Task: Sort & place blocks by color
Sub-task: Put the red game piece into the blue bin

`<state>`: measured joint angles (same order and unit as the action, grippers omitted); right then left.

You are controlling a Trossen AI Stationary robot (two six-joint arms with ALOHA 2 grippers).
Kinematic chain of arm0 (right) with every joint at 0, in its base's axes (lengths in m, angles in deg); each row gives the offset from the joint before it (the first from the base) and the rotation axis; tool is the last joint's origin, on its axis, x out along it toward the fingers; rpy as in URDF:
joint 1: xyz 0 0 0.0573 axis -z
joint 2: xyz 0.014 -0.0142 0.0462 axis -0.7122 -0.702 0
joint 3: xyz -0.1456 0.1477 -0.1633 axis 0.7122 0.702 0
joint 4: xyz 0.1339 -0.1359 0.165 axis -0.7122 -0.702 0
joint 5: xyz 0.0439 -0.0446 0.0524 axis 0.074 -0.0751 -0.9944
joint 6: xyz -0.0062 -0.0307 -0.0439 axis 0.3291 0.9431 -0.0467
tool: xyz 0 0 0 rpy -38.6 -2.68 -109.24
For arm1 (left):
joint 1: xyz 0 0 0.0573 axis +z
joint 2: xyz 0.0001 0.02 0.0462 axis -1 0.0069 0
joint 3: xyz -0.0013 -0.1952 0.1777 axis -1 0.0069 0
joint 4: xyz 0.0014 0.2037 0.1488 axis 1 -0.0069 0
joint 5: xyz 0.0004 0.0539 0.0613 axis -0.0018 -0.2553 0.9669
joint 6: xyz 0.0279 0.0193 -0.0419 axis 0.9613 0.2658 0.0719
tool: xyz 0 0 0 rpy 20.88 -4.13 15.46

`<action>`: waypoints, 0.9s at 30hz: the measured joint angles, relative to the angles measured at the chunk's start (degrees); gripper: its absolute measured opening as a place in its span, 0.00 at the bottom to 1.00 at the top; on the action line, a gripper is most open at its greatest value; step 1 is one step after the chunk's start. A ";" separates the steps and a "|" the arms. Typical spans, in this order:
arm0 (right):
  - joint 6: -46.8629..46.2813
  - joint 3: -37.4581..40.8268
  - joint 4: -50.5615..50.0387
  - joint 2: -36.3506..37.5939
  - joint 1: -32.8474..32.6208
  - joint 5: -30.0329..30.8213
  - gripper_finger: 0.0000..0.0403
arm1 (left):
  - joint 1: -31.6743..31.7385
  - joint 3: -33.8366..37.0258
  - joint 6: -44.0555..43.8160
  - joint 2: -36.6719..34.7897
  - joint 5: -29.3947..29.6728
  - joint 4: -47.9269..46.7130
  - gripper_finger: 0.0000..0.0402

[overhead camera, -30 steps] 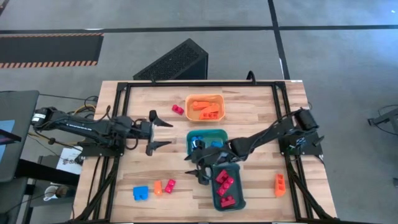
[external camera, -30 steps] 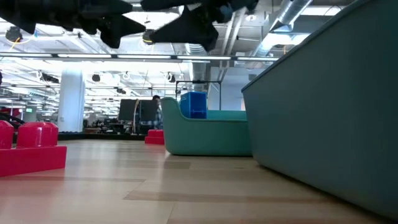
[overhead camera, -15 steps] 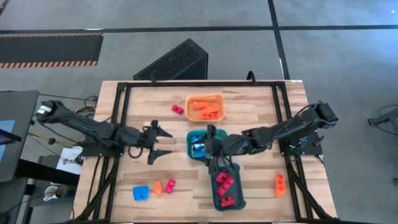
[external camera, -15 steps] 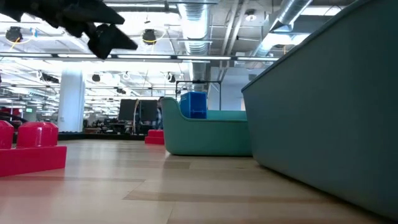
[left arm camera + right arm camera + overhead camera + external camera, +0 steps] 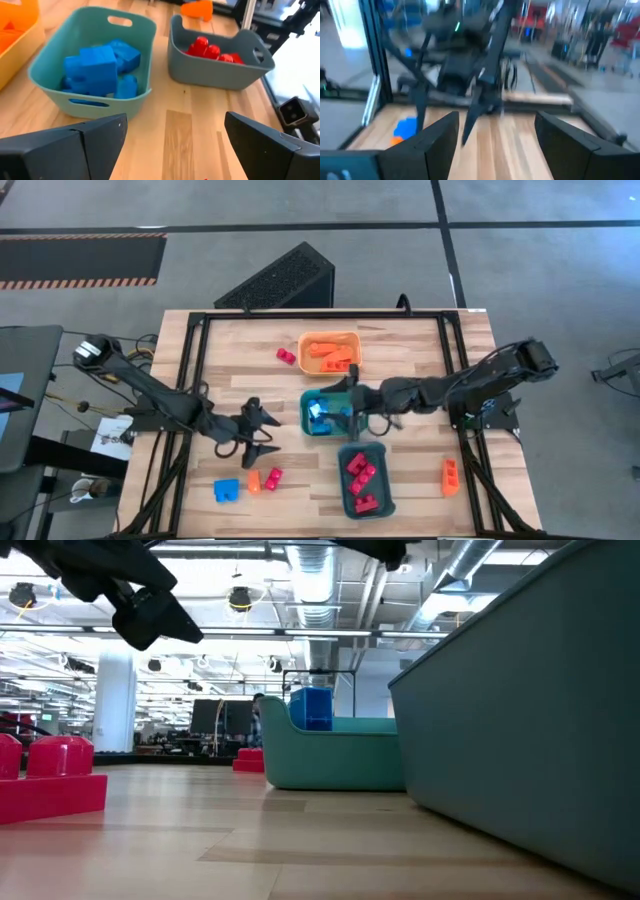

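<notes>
Left gripper (image 5: pixel 262 436) is held spread and empty over bare wood, just beside the 3 loose blocks near the table's front edge: blue block (image 5: pixel 226 491), orange block (image 5: pixel 253 480) and pink block (image 5: pixel 273 477) are seen a little in front of its fingertips, not touched. Right gripper (image 5: pixel 349 402) is positioned over the teal tray (image 5: pixel 350 394), jaws apart, nothing seen pinched. Blue blocks (image 5: pixel 100 67) are piled inside that tray, directly under the right gripper. Red blocks (image 5: pixel 361 478) are held in the dark tray (image 5: pixel 384 480), just in front of the teal one. Orange blocks (image 5: pixel 332 354) are held in the orange tray (image 5: pixel 357 350) at the far side. 1 red block (image 5: pixel 287 356) is left on the wood just beside the orange tray, 1 orange block (image 5: pixel 450 476) near the right edge; both are well apart from either gripper.
</notes>
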<state>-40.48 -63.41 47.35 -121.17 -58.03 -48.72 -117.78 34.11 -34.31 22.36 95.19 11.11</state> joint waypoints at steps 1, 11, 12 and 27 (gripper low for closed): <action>0.46 1.81 3.33 0.70 0.72 -0.89 0.70 | -0.11 -1.07 -0.03 1.24 0.07 -0.84 0.80; 1.92 11.34 17.30 4.38 6.24 -6.91 0.70 | 0.63 -9.63 -4.22 9.72 -0.34 -10.92 0.80; 1.64 11.58 17.50 4.45 6.38 -7.81 0.70 | 0.64 -10.19 -5.26 10.06 -0.32 -12.00 0.80; -0.01 13.50 16.36 5.79 5.85 -13.76 0.70 | 1.87 -16.61 -23.69 22.22 -11.01 -16.25 0.80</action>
<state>-40.49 -49.91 63.71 -115.38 -52.18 -62.49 -115.91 17.50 -58.01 44.57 84.19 -5.14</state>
